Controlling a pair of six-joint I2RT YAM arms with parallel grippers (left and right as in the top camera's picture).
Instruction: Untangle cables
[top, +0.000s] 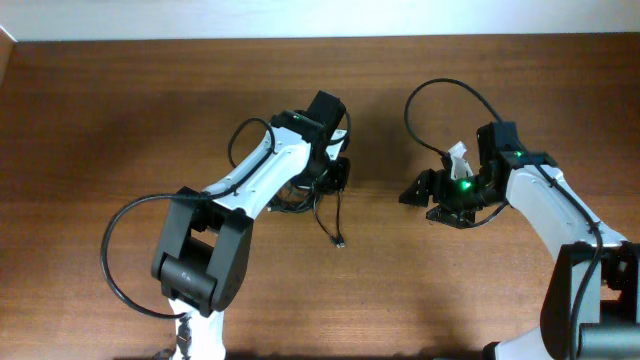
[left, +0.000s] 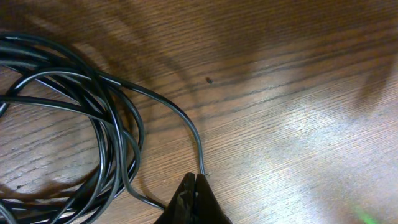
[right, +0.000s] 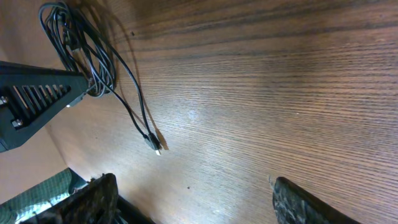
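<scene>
I read the left end effector (left: 195, 190) fully closed, holding nothing, above the cables (left: 115, 146), which lie coiled on the desk (left: 298, 93), while the right end effector (right: 196, 202) stands well apart, spread wide, holding nothing.

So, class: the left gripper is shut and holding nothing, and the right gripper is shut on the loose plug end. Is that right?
Not quite. The left gripper is shut and holding nothing, but the right gripper is open and empty. The right wrist view shows it spread wide, with the loose plug end lying on the table apart from it.
</scene>
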